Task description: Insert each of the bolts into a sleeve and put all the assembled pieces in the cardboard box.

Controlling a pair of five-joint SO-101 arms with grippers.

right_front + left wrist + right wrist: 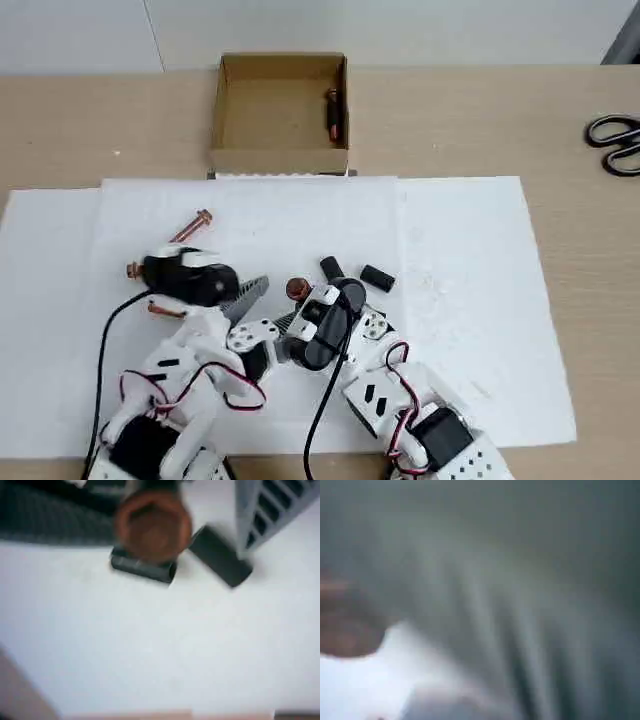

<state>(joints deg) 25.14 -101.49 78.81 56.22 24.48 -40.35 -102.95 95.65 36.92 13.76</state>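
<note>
grip: right gripper [303,300] looks clamped on a bolt [297,289]; left gripper [258,305] gapes empty | nearest sleeve [330,267] lies at the bolt's 2 o'clock | handling: likely light, rigid, slick; you pinch the shank, tip free.

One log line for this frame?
cardboard box: one assembled piece inside | left gripper: open, facing bolt | two sleeves loose on paper

A pair of black-handled scissors [615,143] lies near the right edge of the light wooden table [100,120], well apart from the white paper sheets [470,260] that cover the table's near half. A pale wall [400,30] runs behind the table's far edge.
</note>
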